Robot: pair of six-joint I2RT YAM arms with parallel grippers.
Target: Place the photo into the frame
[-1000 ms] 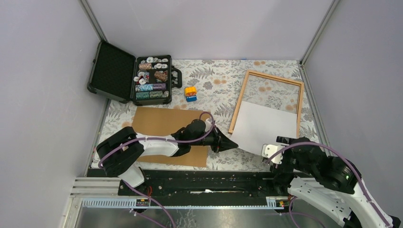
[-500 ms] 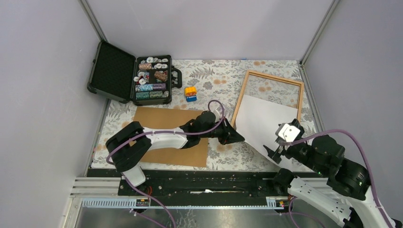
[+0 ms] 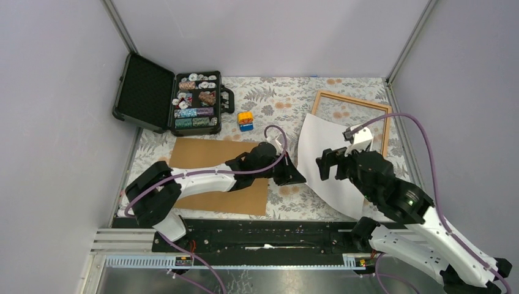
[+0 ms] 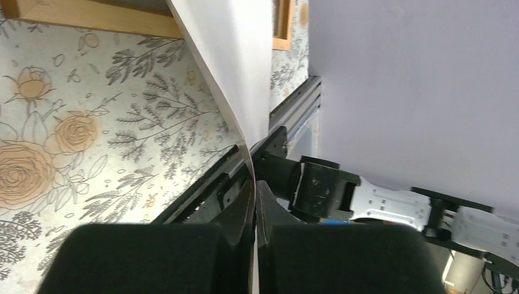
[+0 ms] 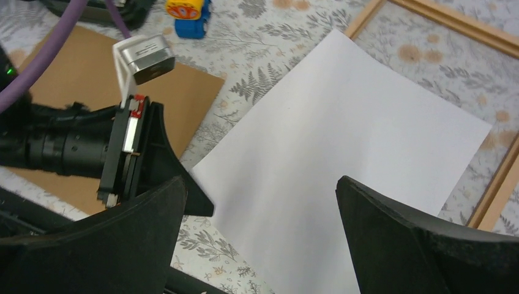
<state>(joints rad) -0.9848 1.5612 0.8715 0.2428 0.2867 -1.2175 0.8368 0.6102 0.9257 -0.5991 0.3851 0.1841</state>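
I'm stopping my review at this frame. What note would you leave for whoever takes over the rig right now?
Left gripper: shut on an edge of the photo, lifting it into a curve.
Right gripper: open above the photo, holding nothing.
Photo: white back up, skewed, its far end over the near-left part of the frame.
Done: photo gripped, partly over the frame.
Left to do: square it up and lay it inside.

Tight left tool [image 4: 254, 185], wide-spread right tool [image 5: 260, 187]
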